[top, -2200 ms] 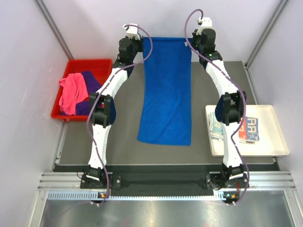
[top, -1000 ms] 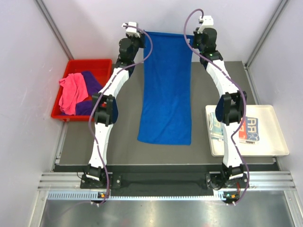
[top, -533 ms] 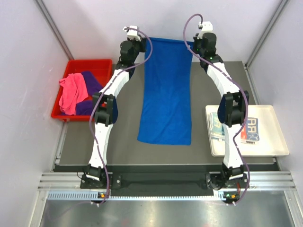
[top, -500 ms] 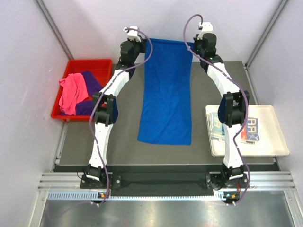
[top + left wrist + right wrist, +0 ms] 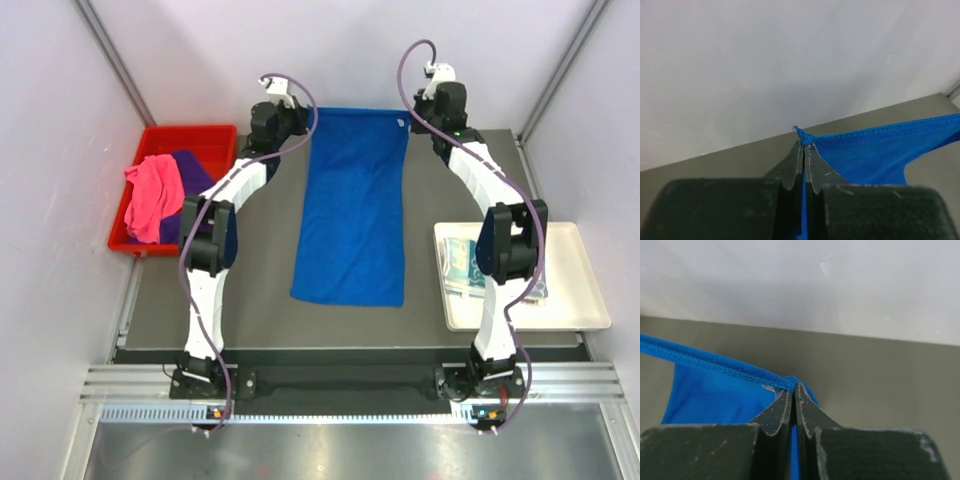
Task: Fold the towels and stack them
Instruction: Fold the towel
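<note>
A plain royal blue towel (image 5: pixel 353 210) lies stretched lengthwise down the middle of the dark table. My left gripper (image 5: pixel 300 118) is shut on its far left corner (image 5: pixel 805 137). My right gripper (image 5: pixel 412 112) is shut on its far right corner (image 5: pixel 792 382). Both corners are held up, well above the table near the back wall. A pink towel (image 5: pixel 155 195) and a purple towel (image 5: pixel 190 190) sit in the red bin. Folded patterned towels (image 5: pixel 462 262) lie on the white tray, partly hidden by my right arm.
The red plastic bin (image 5: pixel 210 135) stands at the left edge of the table. The white flat tray (image 5: pixel 570 300) sits at the right. The white back wall (image 5: pixel 790 60) rises close behind both grippers. A metal rail runs along the near edge.
Both grippers have lowered and come slightly nearer with the towel's far edge, which is still held well above the table near the back wall.
</note>
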